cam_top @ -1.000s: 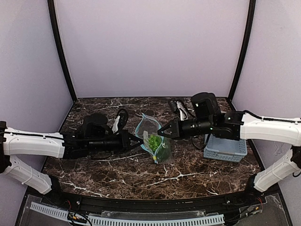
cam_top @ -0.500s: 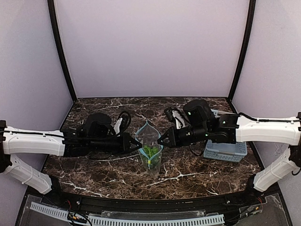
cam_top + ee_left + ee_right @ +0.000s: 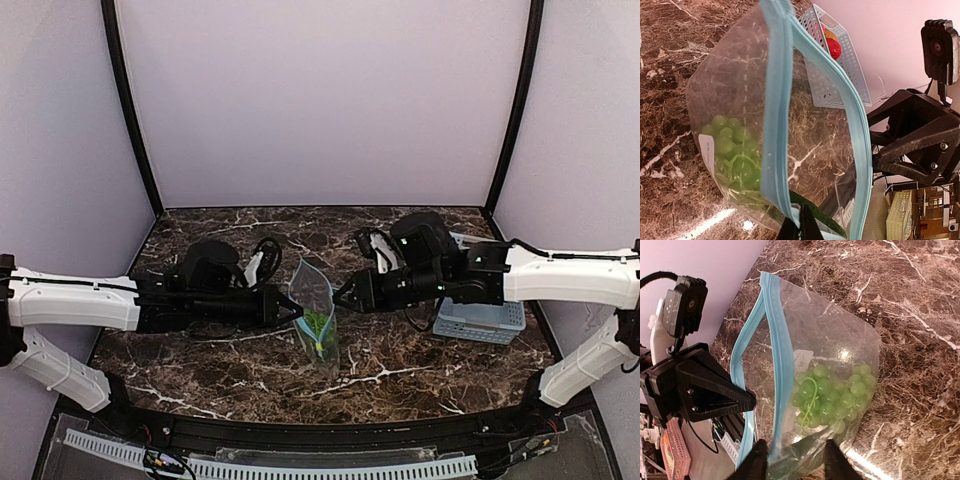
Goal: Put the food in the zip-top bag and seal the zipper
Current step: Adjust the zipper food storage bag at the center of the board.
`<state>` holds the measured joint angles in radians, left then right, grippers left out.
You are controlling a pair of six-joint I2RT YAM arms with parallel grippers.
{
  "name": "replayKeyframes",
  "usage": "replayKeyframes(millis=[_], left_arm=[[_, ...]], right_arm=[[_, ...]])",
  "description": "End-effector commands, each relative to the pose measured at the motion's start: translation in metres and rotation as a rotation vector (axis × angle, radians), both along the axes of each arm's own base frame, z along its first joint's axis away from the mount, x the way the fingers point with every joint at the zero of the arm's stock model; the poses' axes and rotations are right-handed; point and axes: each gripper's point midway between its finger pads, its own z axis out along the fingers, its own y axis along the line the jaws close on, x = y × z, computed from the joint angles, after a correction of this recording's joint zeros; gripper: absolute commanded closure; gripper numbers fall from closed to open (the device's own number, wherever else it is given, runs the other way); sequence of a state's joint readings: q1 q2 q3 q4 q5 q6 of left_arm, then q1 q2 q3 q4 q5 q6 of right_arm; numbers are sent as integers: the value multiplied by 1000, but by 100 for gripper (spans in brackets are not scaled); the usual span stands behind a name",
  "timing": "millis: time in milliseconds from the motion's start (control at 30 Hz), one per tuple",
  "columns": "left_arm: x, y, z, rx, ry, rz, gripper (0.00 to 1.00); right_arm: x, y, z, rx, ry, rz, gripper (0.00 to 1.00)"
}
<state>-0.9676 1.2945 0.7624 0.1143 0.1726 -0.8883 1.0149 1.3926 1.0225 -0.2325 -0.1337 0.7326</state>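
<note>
The clear zip-top bag [image 3: 314, 290] hangs upright above the table's middle, and the green grape bunch [image 3: 832, 395] [image 3: 732, 150] lies in its bottom. Its mouth gapes, the teal zipper [image 3: 777, 125] [image 3: 777, 350] split into two strips. My left gripper [image 3: 800, 226] [image 3: 295, 311] is shut on one zipper strip at the bag's left edge. On the bag's right side my right gripper [image 3: 795, 458] [image 3: 342, 297] is open, with the bag's edge lying loose between its fingers. A red fruit [image 3: 833, 48] and an orange-brown one [image 3: 830, 35] sit in the basket.
The light-blue perforated basket [image 3: 480, 318] [image 3: 827, 80] stands on the marble table to the right, partly under the right arm. Purple walls with black corner posts close off the back and both sides.
The right gripper has opened and let go of the bag's edge. Both grippers stayed about as far apart, and the bag turned from lying slanted to hanging narrow and upright.
</note>
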Motion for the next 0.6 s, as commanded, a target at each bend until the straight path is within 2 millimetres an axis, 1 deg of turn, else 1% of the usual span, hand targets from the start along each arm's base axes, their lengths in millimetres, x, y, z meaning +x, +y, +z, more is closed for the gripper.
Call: replayKeyframes(millis=[0, 100, 200, 267, 400, 500, 567], left_arm=[[-1, -4, 6, 3, -35, -42, 99], [0, -5, 6, 7, -40, -50, 99], [-1, -5, 4, 12, -36, -50, 99], [0, -4, 4, 11, -36, -44, 99], [1, -1, 7, 7, -48, -31, 99], [0, 0, 9, 3, -57, -33, 99], [0, 1, 10, 5, -61, -35, 99]], right_arm=[[0, -9, 11, 5, -35, -28, 52], [1, -16, 18, 2, -54, -48, 35], [3, -24, 26, -9, -78, -68, 22], [3, -33, 28, -37, -88, -87, 17], [10, -60, 30, -117, -122, -168, 8], [16, -86, 30, -181, -140, -233, 2], [22, -108, 25, -222, -124, -287, 1]])
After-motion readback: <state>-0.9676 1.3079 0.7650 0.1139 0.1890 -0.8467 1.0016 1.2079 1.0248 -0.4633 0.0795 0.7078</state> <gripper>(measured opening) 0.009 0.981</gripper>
